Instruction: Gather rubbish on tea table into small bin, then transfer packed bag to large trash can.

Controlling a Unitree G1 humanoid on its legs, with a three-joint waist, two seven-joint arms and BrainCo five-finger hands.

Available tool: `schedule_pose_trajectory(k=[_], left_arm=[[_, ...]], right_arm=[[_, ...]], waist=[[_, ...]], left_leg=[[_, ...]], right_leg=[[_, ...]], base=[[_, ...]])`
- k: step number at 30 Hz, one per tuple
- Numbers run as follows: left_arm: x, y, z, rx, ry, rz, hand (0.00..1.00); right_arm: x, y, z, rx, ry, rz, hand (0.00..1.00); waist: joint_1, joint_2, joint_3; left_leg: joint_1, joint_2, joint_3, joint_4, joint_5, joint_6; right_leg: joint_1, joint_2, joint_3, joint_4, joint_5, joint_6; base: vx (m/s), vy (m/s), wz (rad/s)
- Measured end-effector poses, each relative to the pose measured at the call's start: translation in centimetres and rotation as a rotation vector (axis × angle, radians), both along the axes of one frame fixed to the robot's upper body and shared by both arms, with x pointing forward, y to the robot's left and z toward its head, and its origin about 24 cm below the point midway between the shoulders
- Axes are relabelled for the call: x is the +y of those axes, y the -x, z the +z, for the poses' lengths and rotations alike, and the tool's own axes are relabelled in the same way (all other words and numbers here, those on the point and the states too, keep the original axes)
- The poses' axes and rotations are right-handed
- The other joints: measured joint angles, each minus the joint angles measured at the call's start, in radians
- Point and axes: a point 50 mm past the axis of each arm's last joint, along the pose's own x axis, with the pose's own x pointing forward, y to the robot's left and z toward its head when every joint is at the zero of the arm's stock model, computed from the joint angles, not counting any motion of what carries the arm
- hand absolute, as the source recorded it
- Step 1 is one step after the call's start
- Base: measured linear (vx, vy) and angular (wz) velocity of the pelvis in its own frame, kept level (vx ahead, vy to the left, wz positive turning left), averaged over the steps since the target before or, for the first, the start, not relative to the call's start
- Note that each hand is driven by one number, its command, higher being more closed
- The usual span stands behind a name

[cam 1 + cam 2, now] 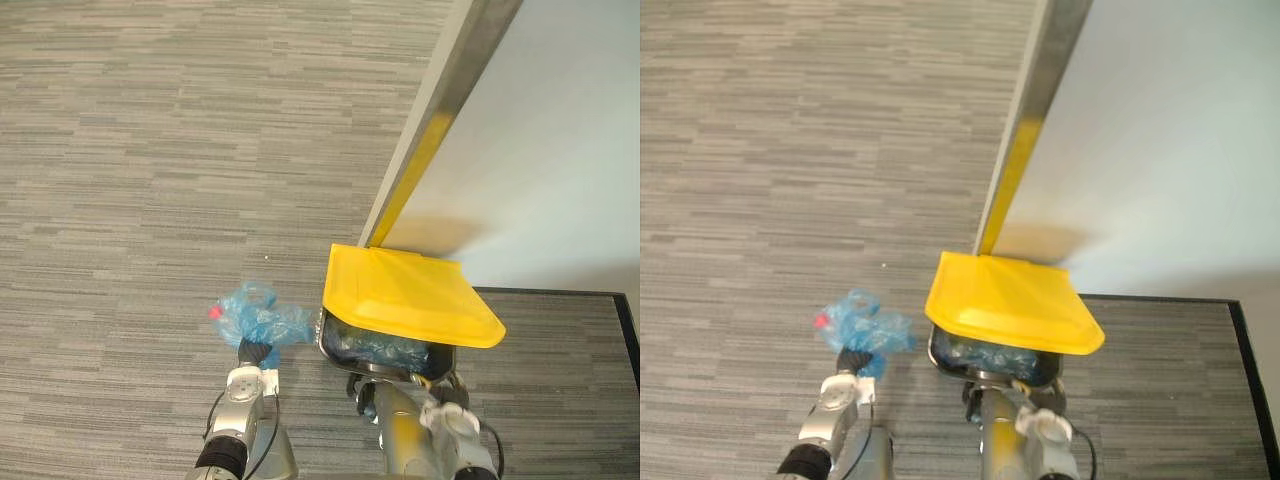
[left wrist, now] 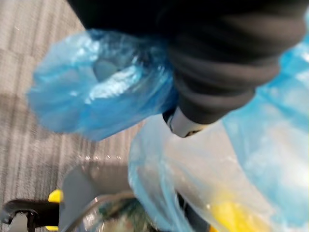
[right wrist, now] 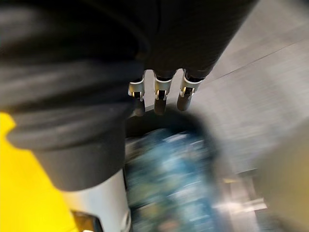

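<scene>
Transfer step, I judged: packed blue bag (image 1: 255,318) sat lower centre-left on the left hand (image 1: 258,352), large trash can (image 1: 322,338) just beside, yellow lid (image 1: 405,295) raised, right hand (image 3: 161,92) near its rim, only the left hand's grip could be told; next move called for swinging the bag over the opening.

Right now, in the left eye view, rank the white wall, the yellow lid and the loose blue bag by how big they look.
1. white wall
2. yellow lid
3. blue bag
The wall runs off the picture's edge, so only its visible part counts.
</scene>
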Motion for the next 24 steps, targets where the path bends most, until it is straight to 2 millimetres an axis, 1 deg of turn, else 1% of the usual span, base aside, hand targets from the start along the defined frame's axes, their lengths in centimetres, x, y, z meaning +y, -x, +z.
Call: schedule_pose_trajectory(k=[1, 3, 4, 7, 9, 13, 16, 17, 20, 22, 24], left_arm=[[-0.3, 0.2, -0.1, 0.003, 0.0, -0.014, 1.0], [-0.5, 0.6, -0.2, 0.005, -0.002, -0.028, 1.0], [-0.8, 0.4, 0.1, -0.01, -0.003, -0.044, 1.0], [-1.5, 0.3, 0.4, -0.024, -0.006, -0.082, 1.0], [-1.9, 0.2, 0.7, -0.038, -0.004, -0.098, 1.0], [-2.0, 0.1, 1.0, -0.064, -0.004, -0.107, 1.0], [-1.3, 0.4, 0.8, -0.057, -0.027, -0.104, 1.0], [-1.1, 0.4, 0.9, -0.06, -0.032, -0.104, 1.0], [-1.0, 0.4, 1.1, -0.069, -0.016, -0.108, 1.0], [-1.4, 0.0, 2.0, -0.114, 0.009, -0.13, 1.0], [-1.9, -0.3, 3.1, -0.174, 0.041, -0.143, 1.0]], right_arm=[[0.1, -1.3, 1.8, -0.085, 0.013, 0.01, 0.0], [-0.1, -2.2, 3.6, -0.168, 0.031, 0.011, 0.0], [-0.4, -3.0, 5.2, -0.237, 0.055, 0.007, 0.0], [-1.4, -4.1, 7.4, -0.331, 0.083, -0.014, 0.0], [-1.6, -4.6, 8.0, -0.356, 0.068, -0.038, 0.0], [-1.8, -4.9, 8.5, -0.372, 0.066, -0.059, 0.0], [-1.7, -5.6, 9.1, -0.39, 0.067, -0.052, 0.0], [-1.9, -6.0, 9.5, -0.4, 0.076, -0.045, 0.0], [-2.7, -7.6, 10.2, -0.399, 0.117, -0.03, 0.0], [-3.1, -8.6, 10.8, -0.397, 0.137, -0.019, 0.0], [-3.0, -9.2, 10.6, -0.369, 0.141, 0.003, 0.0]], waist=[[0.008, -0.002, -0.001], [0.012, 0.001, -0.005], [0.013, 0.0, -0.007], [0.013, -0.001, -0.007], [0.013, -0.001, -0.007], [0.019, -0.003, -0.008], [0.019, -0.005, -0.01], [0.022, -0.006, -0.01], [0.021, -0.016, -0.015], [0.016, -0.02, -0.013], [0.015, -0.026, -0.013]], left_leg=[[0.008, 0.0, 0.0, -0.013, 0.001, -0.001], [0.018, 0.01, 0.0, -0.034, 0.005, -0.009], [0.017, 0.016, -0.002, -0.057, 0.022, -0.026], [0.017, 0.022, -0.006, -0.088, 0.075, -0.065], [0.021, 0.026, -0.003, -0.088, 0.084, -0.079], [0.022, 0.03, 0.0, -0.092, 0.105, -0.068], [0.039, 0.032, 0.0, -0.13, 0.112, -0.055], [0.052, 0.035, -0.001, -0.158, 0.113, -0.055], [0.053, 0.035, -0.008, -0.182, 0.117, -0.046], [0.056, 0.034, -0.015, -0.178, 0.113, -0.041], [0.074, 0.034, -0.019, -0.189, 0.11, -0.036]], right_leg=[[-0.003, 0.008, 0.01, -0.004, 0.01, -0.007], [-0.003, 0.023, 0.013, -0.012, 0.01, -0.008], [-0.012, 0.029, 0.008, -0.014, 0.008, -0.013], [-0.025, 0.034, 0.005, -0.004, 0.009, -0.037], [-0.026, 0.036, 0.005, 0.008, 0.003, -0.047], [-0.026, 0.043, 0.017, 0.012, 0.001, -0.05], [-0.026, 0.049, 0.016, 0.009, 0.0, -0.048], [-0.026, 0.058, 0.017, -0.001, -0.004, -0.038], [-0.023, 0.065, 0.024, -0.033, 0.01, -0.011], [-0.01, 0.075, 0.045, -0.051, 0.018, -0.001], [0.016, 0.094, 0.076, -0.086, 0.041, 0.006]], base=[[0.0, -0.025, -0.23], [0.07, -0.02, -0.16], [0.12, -0.036, -0.01], [0.11, -0.027, 0.01], [0.09, -0.007, -0.01], [0.03, -0.003, 0.0], [-0.03, -0.025, 0.0], [-0.07, -0.05, -0.04], [-0.11, -0.042, -0.02], [-0.14, -0.027, 0.03], [-0.13, -0.02, 0.03]])
